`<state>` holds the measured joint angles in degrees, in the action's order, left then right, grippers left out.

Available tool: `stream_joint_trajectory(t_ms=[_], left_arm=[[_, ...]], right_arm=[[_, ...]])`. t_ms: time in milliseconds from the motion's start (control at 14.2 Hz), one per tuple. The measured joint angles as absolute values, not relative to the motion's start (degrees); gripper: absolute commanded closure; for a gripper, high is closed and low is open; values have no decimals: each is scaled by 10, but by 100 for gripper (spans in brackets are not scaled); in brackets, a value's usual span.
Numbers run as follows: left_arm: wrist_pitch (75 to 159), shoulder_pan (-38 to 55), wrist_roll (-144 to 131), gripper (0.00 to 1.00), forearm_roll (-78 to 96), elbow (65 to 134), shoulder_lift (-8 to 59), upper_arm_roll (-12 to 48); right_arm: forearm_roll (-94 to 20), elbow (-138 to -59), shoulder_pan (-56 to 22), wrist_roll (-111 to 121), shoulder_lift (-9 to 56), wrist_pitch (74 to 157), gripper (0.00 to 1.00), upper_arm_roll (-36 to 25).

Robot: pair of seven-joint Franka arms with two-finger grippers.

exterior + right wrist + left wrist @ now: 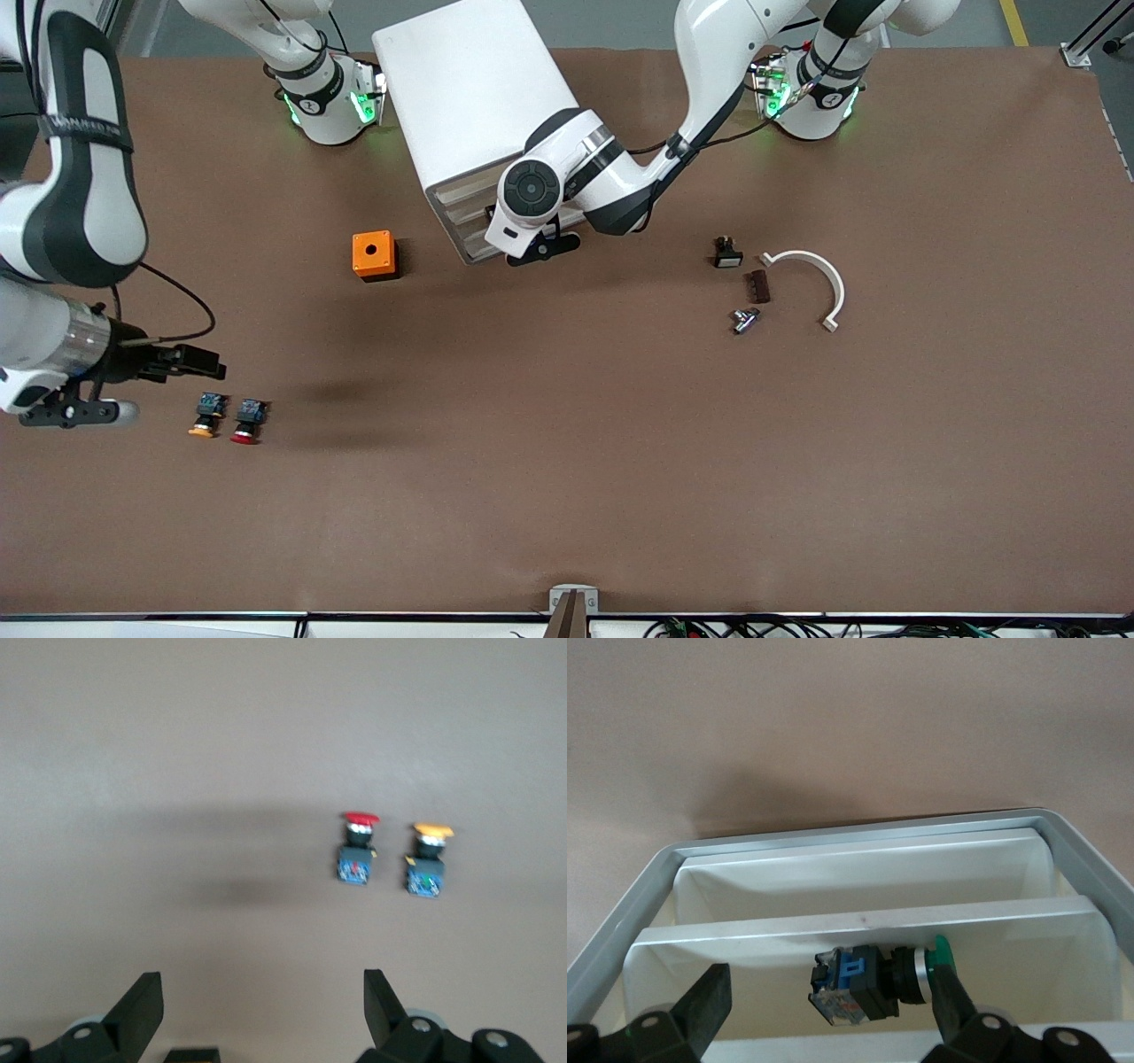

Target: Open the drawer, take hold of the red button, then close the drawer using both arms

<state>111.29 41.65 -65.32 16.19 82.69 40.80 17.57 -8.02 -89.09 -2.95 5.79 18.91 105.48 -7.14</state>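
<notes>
The white cabinet point(461, 97) stands between the arms' bases. My left gripper point(542, 248) is at its front, open. In the left wrist view a drawer point(859, 930) holds a green-capped push button point(873, 988), which lies between my open left gripper's point(830, 983) fingers; one finger point(950, 992) is close beside the green cap. The red-capped button point(246, 424) point(358, 847) lies on the table next to an orange-capped one point(205, 416) point(429, 859). My right gripper point(75, 412) point(263, 981) hangs open and empty over the table beside them.
An orange cube with a hole point(373, 255) sits near the cabinet, toward the right arm's end. Toward the left arm's end lie a white curved bracket point(819, 279), a small black part point(727, 252), a brown block point(758, 286) and a metal piece point(744, 319).
</notes>
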Motion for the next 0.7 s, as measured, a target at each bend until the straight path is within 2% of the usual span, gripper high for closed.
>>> stream_joint_trajectory(t_ms=[351,703], left_arm=[[1113,415,-653,0,167,832,408,176],[1113,414,-653,0,172,837,408,176]], right_arm=[[-44,-893,-39,6,95,973,0,-71],[-27,-934,-38,2,1,950,0,-73]])
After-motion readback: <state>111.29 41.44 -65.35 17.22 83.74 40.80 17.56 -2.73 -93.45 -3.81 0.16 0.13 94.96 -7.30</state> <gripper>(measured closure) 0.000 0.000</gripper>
